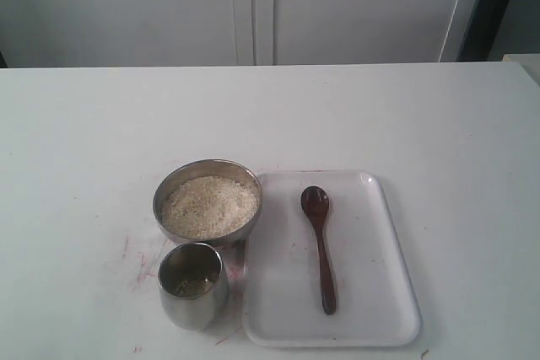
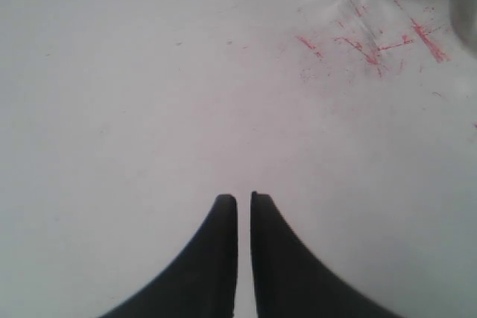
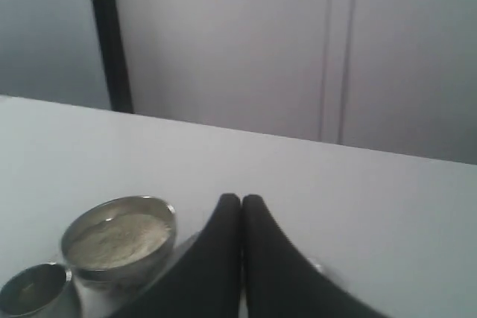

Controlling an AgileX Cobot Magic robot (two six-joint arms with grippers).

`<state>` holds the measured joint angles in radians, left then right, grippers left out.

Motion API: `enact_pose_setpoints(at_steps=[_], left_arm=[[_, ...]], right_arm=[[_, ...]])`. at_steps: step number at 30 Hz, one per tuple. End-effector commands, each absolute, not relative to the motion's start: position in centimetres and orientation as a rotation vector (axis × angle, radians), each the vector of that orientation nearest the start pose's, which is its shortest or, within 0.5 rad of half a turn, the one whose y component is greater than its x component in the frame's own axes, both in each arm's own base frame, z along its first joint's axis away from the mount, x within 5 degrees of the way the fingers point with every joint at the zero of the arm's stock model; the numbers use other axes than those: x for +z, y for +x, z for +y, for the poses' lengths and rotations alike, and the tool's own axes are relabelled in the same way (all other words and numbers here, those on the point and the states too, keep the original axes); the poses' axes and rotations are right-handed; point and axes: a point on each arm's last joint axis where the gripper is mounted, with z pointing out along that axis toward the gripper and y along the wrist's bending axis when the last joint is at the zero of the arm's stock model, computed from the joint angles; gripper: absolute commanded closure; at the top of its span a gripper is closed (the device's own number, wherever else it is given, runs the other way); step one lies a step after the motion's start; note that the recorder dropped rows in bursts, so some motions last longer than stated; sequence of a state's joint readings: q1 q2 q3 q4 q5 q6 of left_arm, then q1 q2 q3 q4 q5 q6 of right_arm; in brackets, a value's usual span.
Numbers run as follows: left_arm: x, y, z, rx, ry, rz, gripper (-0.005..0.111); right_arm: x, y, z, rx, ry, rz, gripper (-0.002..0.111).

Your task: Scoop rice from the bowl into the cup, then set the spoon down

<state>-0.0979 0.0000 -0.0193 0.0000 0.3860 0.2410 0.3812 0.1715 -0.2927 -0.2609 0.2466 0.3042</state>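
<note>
Spoon [image 1: 321, 246] lies flat on the white tray [image 1: 380, 292], its long axis running near-to-far in the exterior view, oval head at the far end (handle toward the near edge). The bowl [image 1: 207, 162] of rice [image 1: 209, 206] sits just beside the tray's left edge, with the cup [image 1: 192, 314] in front of it on the surface [image 1: 84, 141]. The left tool [image 2: 244, 200] is part open and the right tool [image 3: 241, 200] is clenched, both holding nothing.

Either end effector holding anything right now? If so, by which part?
Nothing is held. The left end effector is part open and the right end effector is shut on nothing. The spoon lies free on the tray.
</note>
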Motion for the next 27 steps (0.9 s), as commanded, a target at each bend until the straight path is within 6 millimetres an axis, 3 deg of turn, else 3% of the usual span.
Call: enact_pose_setpoints(at_steps=[1, 14, 27], left_arm=[[17.8, 5.1, -0.5, 0.083, 0.318, 1.882, 0.092], [17.8, 5.1, -0.5, 0.083, 0.318, 1.882, 0.092], [17.8, 5.1, -0.5, 0.083, 0.318, 1.882, 0.092]], right_arm=[[25.4, 5.7, 0.9, 0.169, -0.123, 1.565, 0.108], [20.8, 5.6, 0.0, 0.043, 0.025, 1.569, 0.108], [19.5, 5.6, -0.6, -0.054, 0.051, 1.684, 0.108]])
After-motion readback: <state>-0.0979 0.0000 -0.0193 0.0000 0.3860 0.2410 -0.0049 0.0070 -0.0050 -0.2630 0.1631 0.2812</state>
